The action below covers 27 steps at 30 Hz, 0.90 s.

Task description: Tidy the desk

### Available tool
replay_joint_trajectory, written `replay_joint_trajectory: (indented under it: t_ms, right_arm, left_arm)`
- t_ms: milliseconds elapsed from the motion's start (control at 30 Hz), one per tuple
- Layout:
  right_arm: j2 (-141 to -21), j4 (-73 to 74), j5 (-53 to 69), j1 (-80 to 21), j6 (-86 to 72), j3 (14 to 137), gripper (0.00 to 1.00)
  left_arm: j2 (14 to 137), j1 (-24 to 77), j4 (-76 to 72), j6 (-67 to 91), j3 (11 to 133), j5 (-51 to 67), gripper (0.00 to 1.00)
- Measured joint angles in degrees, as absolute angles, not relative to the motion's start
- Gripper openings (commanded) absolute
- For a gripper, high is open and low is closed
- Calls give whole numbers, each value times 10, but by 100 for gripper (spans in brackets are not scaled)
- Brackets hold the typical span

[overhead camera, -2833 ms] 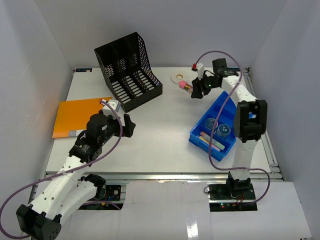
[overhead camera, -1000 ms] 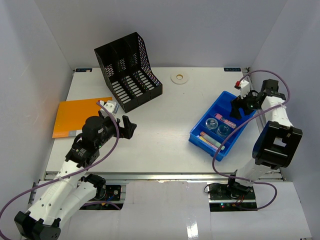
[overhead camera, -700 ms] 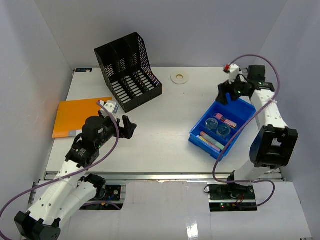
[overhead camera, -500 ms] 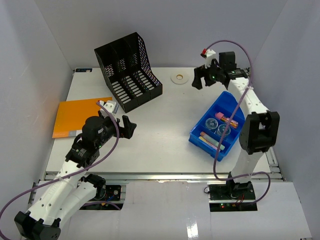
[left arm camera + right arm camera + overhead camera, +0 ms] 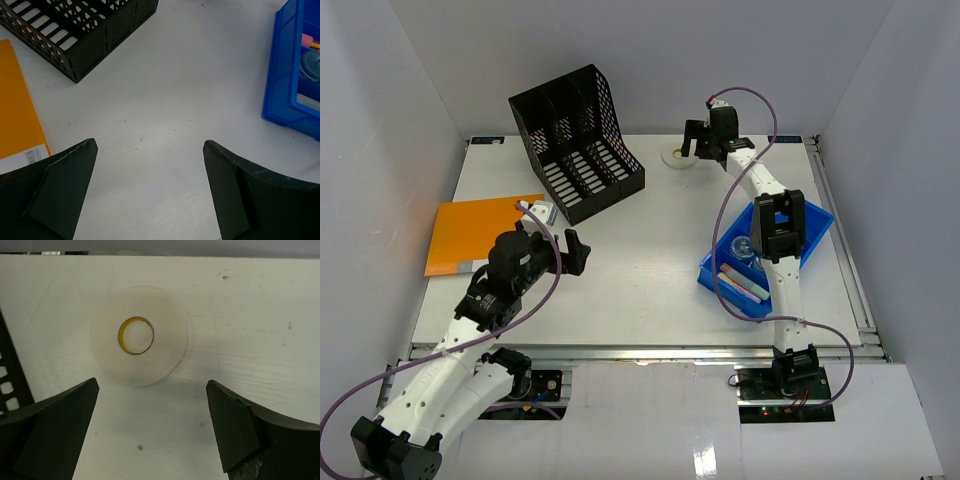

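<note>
We find a tape roll (image 5: 139,335) right of the black rack (image 5: 575,140); our right gripper (image 5: 151,385) hovers by it and our left gripper (image 5: 149,145) over the desk (image 5: 165,100), fingers apart on both.

The desk (image 5: 650,270) is seen as a large white rectangular top, laid flat and level. A metal rail (image 5: 650,352) is run along its near edge, and another is fitted down its right side. It is enclosed by pale grey walls (image 5: 380,150) on the left, far and right. Its surface is marked by faint grain and a few small dark specks.
</note>
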State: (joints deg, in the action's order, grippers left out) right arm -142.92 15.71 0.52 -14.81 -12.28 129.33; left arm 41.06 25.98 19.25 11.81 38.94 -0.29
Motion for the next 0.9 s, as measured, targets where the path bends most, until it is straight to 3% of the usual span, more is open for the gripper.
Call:
replay_joint_trajectory:
  t_ms: [367,733,900]
  right_arm:
    - [-1512,107,-117,-167,-169,1347,77]
    - [-1558,68,-134,-176,-158,1368,68]
    - [-1562,58,-135,-177,-150,1370,58]
  left_arm:
    - [420,260,192,115,389,-7,98]
    - [424,260,192,114,389,-7,98]
    - [424,260,192,114,389,-7,98]
